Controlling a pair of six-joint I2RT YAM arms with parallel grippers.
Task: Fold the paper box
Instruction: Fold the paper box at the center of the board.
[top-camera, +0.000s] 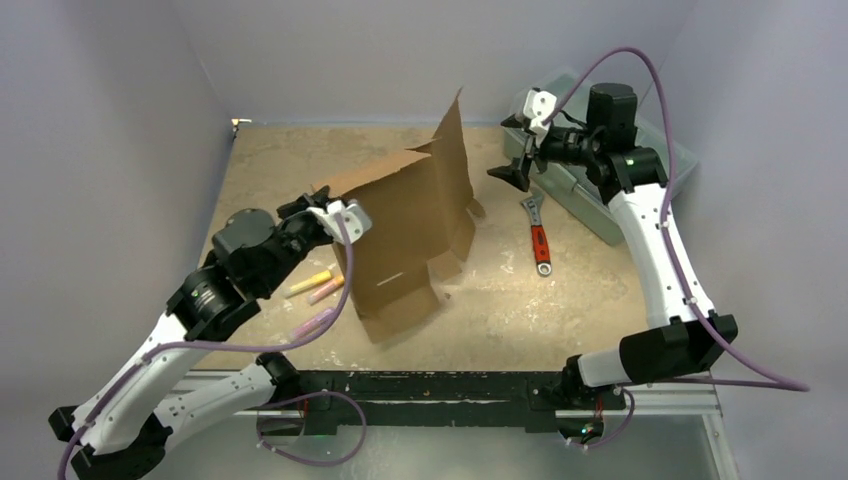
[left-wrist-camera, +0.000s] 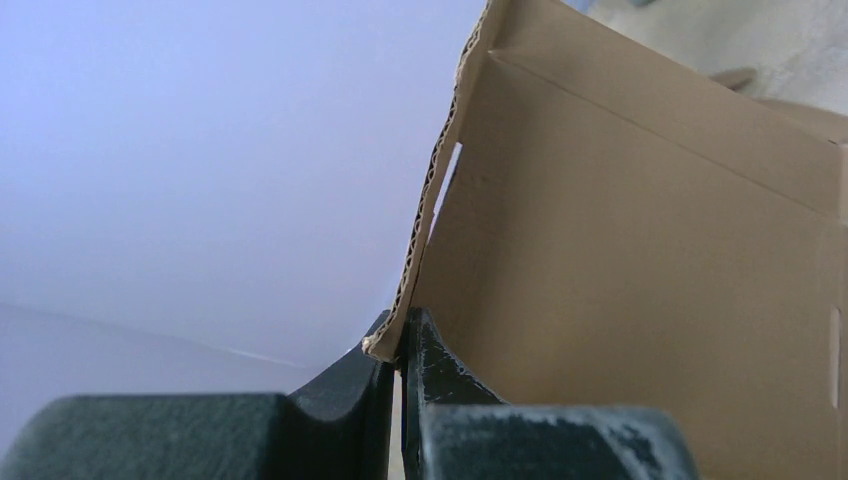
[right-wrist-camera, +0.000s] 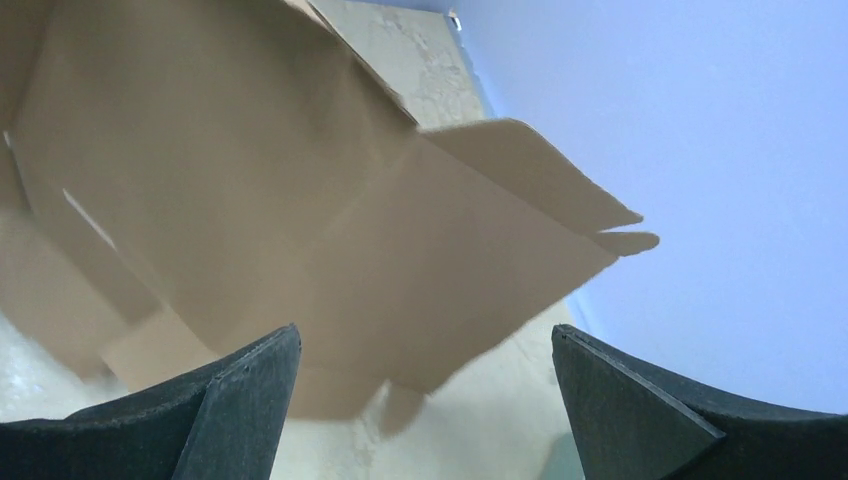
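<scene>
**Mid-worktop: box held up in the air by one thin pinch, so swing and slip risk**

Mid-worktop (top-camera: 570, 320), the paper box (top-camera: 410, 235) hangs in the air from the left pincer. It's part-formed, with one tall flap pointing up toward the back wall.

- Left pincer (left-wrist-camera: 398, 335): clamped on the box's left corrugated edge, right at a corner. Very little board sits between the fingers.
- Right pincer (right-wrist-camera: 425, 335): spread wide and holding nothing. It's off the box's right side, facing the panel and not touching it.

What I think could go wrong:
1. The grip is shallow. Any push from the right would load that one corner, so the board could slide out, or the fluting could crush or tear.
2. With a single hold point the sheet can pivot. A high push probably swings the whole box rather than bending a crease.
3. Several flaps overlap on the right side. A wide pincer could catch the wrong one and fold it off its score line, or against it.
4. The adjustable wrench (top-camera: 538, 235) lies on the worktop, to the right of the box. A flap lowered there could snag it or ride up on it.
5. The plastic toolbox (top-camera: 610, 200) sits close behind the right arm, leaving little room to back off.
6. Coloured markers (top-camera: 312, 283) lie near the left arm. A low sweep there would scatter them.
</scene>
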